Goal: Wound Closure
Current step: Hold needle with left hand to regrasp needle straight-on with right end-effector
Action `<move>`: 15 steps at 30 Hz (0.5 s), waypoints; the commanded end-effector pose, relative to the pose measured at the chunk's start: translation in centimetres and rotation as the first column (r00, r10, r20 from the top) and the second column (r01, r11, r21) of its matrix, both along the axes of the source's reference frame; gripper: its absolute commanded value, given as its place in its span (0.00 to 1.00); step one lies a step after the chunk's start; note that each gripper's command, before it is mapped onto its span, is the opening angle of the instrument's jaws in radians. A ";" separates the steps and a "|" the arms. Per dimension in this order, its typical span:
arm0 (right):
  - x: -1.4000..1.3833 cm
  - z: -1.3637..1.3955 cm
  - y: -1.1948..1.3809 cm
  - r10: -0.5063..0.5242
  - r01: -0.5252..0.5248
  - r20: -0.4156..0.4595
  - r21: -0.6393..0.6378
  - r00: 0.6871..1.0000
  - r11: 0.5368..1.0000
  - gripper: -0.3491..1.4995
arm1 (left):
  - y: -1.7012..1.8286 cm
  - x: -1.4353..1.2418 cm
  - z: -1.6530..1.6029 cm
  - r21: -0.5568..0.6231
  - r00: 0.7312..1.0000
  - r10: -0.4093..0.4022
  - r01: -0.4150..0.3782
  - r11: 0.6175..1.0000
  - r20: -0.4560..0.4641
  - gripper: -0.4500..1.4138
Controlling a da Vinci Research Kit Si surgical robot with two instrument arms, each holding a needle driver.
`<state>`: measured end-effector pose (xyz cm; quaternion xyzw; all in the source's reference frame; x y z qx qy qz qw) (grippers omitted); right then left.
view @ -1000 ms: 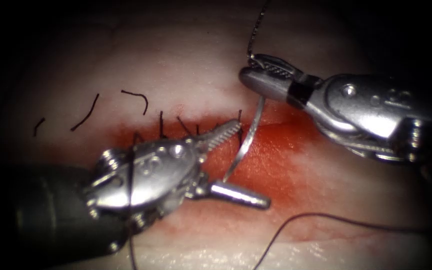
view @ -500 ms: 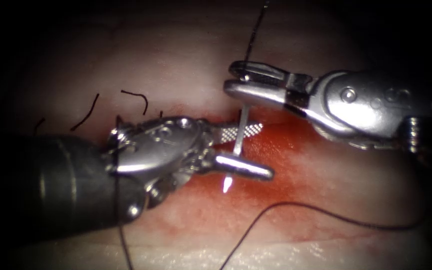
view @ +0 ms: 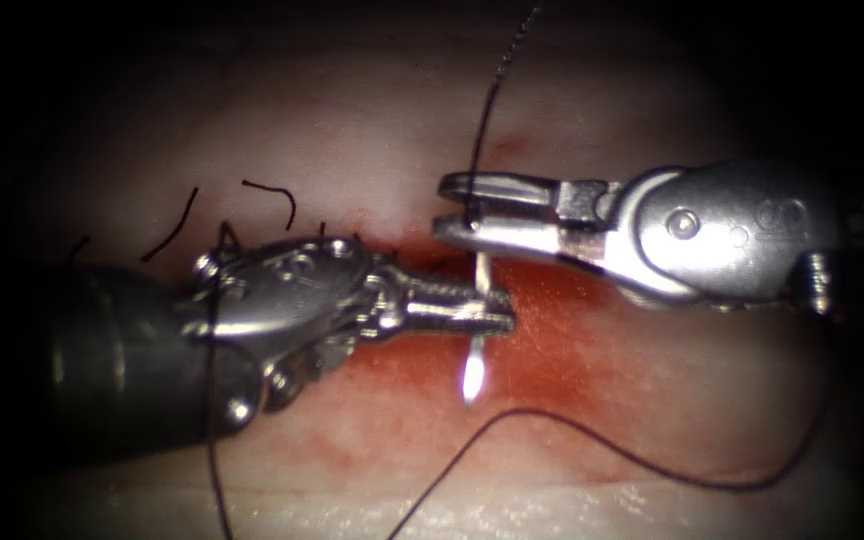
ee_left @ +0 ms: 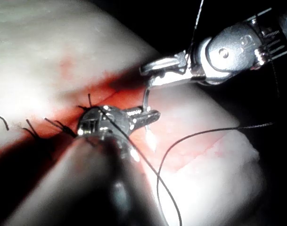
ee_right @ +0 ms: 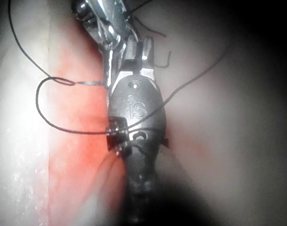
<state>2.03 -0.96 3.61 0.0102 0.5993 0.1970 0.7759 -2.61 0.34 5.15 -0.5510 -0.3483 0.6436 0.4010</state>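
The curved needle hangs free above the red-stained cut, not in the tissue, with its bright tip pointing down toward the front. My right tool is slightly open around the needle near its thread end. My left tool is shut on the needle's mid-curve, just below the right jaws. Dark thread rises from the right jaws, and another length loops across the front of the tissue. In the left wrist view the left jaws clamp the needle under the right tool.
Finished stitches and short cut thread ends lie along the left part of the cut. Red fluid spreads over the open right part. A thread strand drapes over the left tool's wrist and runs down to the front edge of the tissue.
The left jaws have closed from wide open onto the needle. The right tool carried the needle down and left, turning its tip toward the front. The left tool lifted slightly.
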 end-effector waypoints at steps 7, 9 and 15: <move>0.08 0.04 -0.03 0.099 -0.104 0.037 0.152 0.994 0.983 0.31 | 0.06 0.11 0.05 -0.002 0.999 -0.027 0.027 1.000 -0.017 0.00; 0.09 0.04 -0.05 0.114 -0.118 0.036 0.183 0.993 0.976 0.48 | 0.07 0.14 0.04 -0.003 0.999 -0.044 0.044 0.999 -0.020 0.00; 0.26 0.02 -0.14 0.166 -0.181 0.100 0.177 0.981 0.967 0.82 | 0.11 0.14 0.01 -0.021 0.995 -0.083 0.082 0.996 -0.054 0.00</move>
